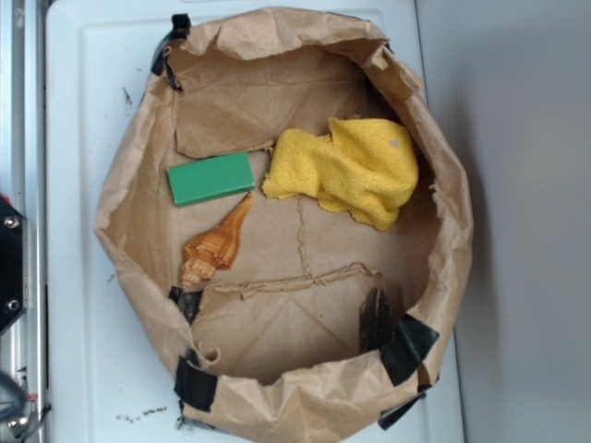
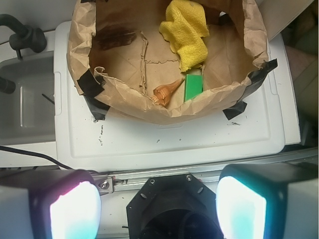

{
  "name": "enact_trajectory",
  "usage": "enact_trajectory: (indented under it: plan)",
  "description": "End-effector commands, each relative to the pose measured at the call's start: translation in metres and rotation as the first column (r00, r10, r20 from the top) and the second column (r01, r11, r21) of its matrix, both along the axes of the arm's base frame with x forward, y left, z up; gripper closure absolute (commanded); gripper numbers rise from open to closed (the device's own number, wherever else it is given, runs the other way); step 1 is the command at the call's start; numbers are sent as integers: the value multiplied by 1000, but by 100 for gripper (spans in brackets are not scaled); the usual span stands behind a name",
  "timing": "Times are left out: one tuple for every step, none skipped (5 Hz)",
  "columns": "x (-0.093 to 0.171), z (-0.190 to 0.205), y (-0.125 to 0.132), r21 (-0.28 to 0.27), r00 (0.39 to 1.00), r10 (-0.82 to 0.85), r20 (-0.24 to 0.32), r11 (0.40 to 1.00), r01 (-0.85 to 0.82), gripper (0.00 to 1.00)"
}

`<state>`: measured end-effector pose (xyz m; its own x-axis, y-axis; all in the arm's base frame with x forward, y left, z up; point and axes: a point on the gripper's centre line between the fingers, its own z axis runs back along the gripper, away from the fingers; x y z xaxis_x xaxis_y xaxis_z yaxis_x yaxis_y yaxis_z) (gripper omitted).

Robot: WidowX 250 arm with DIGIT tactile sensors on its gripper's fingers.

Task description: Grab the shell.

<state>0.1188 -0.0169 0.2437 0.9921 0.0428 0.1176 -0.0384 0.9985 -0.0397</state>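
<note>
White plastic makes up the tabletop [image 1: 83, 111], and on it sits a low, crumpled brown paper tub [image 1: 138, 166] patched at its rim with black tape. Inside, the conch shell [image 1: 218, 243] lies on the paper floor at about eight o'clock from the tub's middle in the exterior view, knobby end toward the near wall, pointed tail aimed up at one o'clock toward the green block [image 1: 211, 178], which lies just beside it. A fuzzy yellow cloth [image 1: 346, 171] is bunched at two o'clock, its left edge close to the shell's tail. In the wrist view the claw [image 2: 157, 206] hangs released, its two pads spread wide, outside the tub and far short of the shell, which shows there at twelve o'clock behind the paper wall. A good approach probably clears that raised wall first, then descends over the shell's thicker whorled body, with the pads turned across its long axis so they close on its sides, away from the block.
</note>
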Motion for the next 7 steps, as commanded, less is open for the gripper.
enact_trajectory:
  plan:
    - [0, 0, 0, 0, 1000, 0, 0, 1000, 0, 0]
    - [30, -2, 14, 29, 995, 79, 54, 996, -81, 0]
    - [65, -5, 29, 27, 993, 113, 20, 993, -113, 0]
    - [91, -9, 50, -22, 985, 170, 18, 985, -169, 0]
    - [116, -15, 59, -62, 981, 193, 20, 979, -192, 0]
    - [116, -15, 59, -62, 981, 193, 20, 979, -192, 0]
    - [116, -15, 59, -62, 981, 193, 20, 979, -192, 0]
